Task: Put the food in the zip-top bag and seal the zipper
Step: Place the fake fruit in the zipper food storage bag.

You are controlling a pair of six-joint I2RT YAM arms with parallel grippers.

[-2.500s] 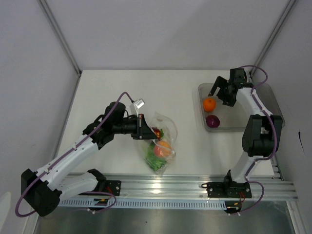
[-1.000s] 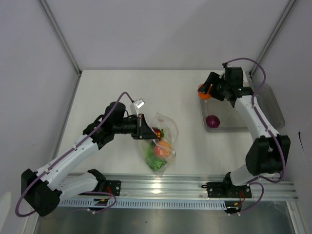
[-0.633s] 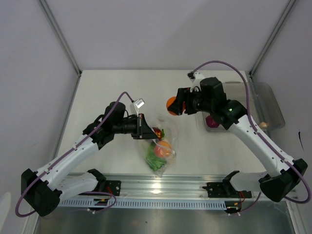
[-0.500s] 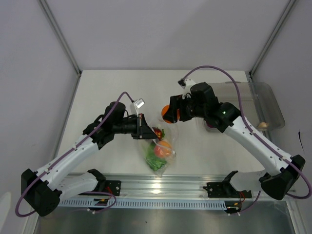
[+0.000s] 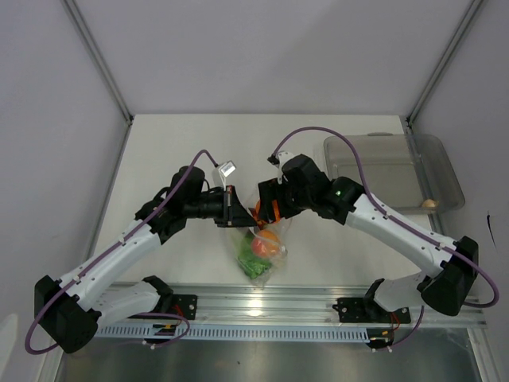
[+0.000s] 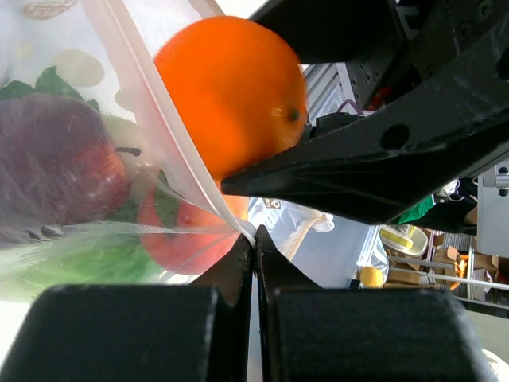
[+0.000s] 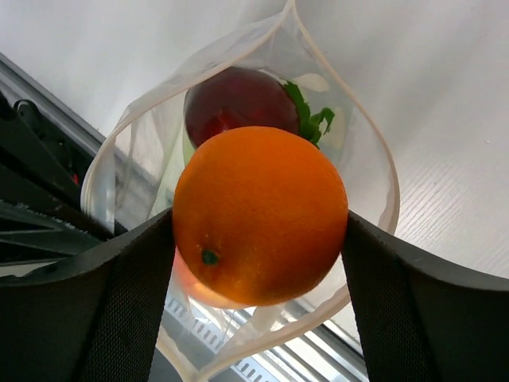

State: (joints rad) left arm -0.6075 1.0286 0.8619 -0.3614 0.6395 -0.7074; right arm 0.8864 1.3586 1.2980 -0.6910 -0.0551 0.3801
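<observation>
Left gripper (image 6: 254,240): clamped on one lip of the zip-top bag (image 5: 267,253), with the plastic pinched between its fingertips. That pinch is what holds the mouth up for you.
Right gripper (image 5: 268,205): opening around the orange (image 7: 260,215), one finger on each side.
Orange position: right at the bag's mouth. The right wrist view shows it centred over the opening and not yet released.
Bag: on the bench (image 5: 183,143) between the two arms, just beyond the rail. Its mouth gapes in a wide loop.
Already inside: a dark red fruit (image 7: 231,99), a peach-coloured fruit (image 5: 269,243) and green cabbage (image 5: 253,264).
Tray (image 5: 445,171): well off to the right. One small beige piece (image 5: 429,204) sits at its near right corner. The right arm hides the tray's left end, so you cannot tell what else it holds.
Radish: not made out in any view.
Zipper (image 7: 380,159): spread apart along the rim, unsealed.
Progress: about midway, by my read. Three items are bagged and the fourth is at the opening.
Left to do: drop the orange, fetch the beige piece and anything hidden, then press the strip closed along its length.
</observation>
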